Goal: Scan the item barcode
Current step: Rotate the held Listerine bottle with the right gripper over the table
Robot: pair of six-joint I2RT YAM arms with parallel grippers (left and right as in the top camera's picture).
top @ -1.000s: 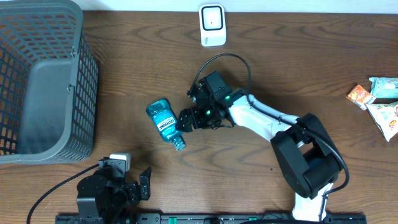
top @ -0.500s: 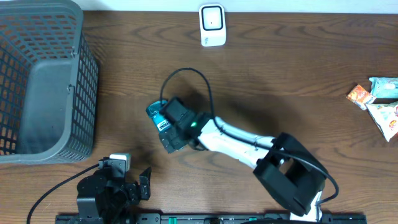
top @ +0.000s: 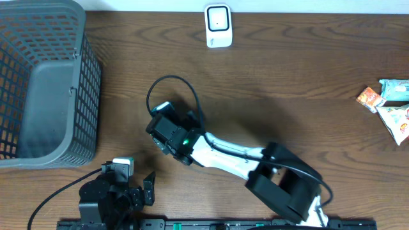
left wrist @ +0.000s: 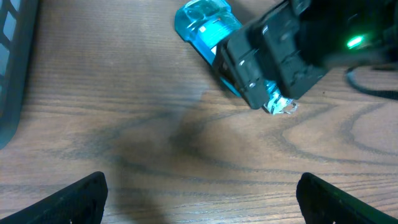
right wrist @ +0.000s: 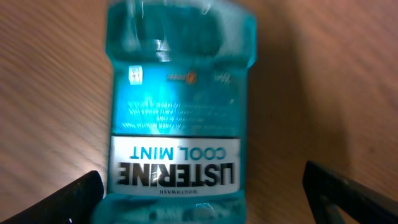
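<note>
A teal Listerine Cool Mint bottle [right wrist: 177,106] lies flat on the wooden table, its white label facing up. My right gripper [right wrist: 211,196] hovers directly above it, open, one fingertip on each side of the bottle's lower end and neither touching it. The left wrist view shows the bottle [left wrist: 205,22] at the top, its clear cap [left wrist: 283,107] poking out beneath the black right gripper [left wrist: 280,50]. Seen from overhead, the right gripper [top: 167,131] hides the bottle. My left gripper [top: 149,189] rests open near the front edge, holding nothing. A white scanner [top: 218,25] stands at the far edge.
A grey mesh basket [top: 45,83] fills the far left of the table. Snack packets [top: 391,105] lie at the right edge. The right arm [top: 236,160] stretches diagonally from its base at the front right.
The right gripper has swung left from beside the bottle's cap to directly over the bottle, and its jaws have widened a little. The left arm has not moved.
</note>
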